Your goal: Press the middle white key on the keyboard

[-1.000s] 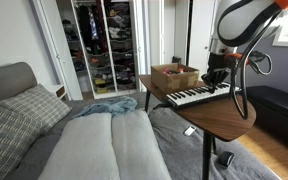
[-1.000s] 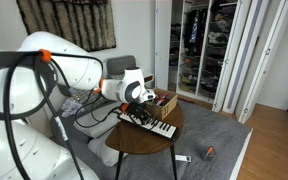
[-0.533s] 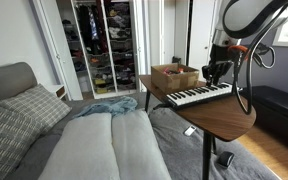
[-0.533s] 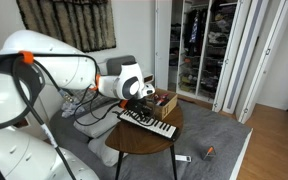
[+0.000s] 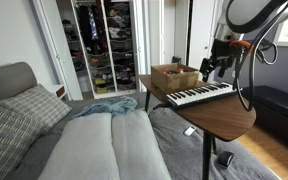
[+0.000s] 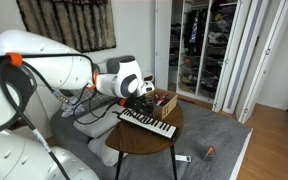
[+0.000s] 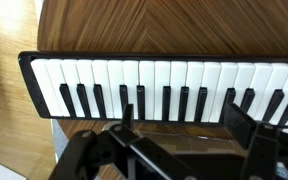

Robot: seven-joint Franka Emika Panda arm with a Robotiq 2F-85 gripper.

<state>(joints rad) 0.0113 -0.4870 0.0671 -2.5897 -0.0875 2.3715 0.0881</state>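
Note:
The keyboard is a slim black case with white and short black keys, lying on the round wooden table in front of the brown box. My gripper hangs just above the keyboard's far end, touching nothing. In the wrist view the keyboard runs across the frame, and my gripper stands open over the black keys with nothing between its fingers. From the opposite side, in an exterior view, the keyboard lies below my gripper.
The open cardboard box stands right behind the keyboard. A bed with grey pillows lies beside the table. Cables hang from the arm. Small objects lie on the floor near the table.
My gripper has lifted off the keyboard and its jaws have gone from shut to open. The keyboard and box have not moved.

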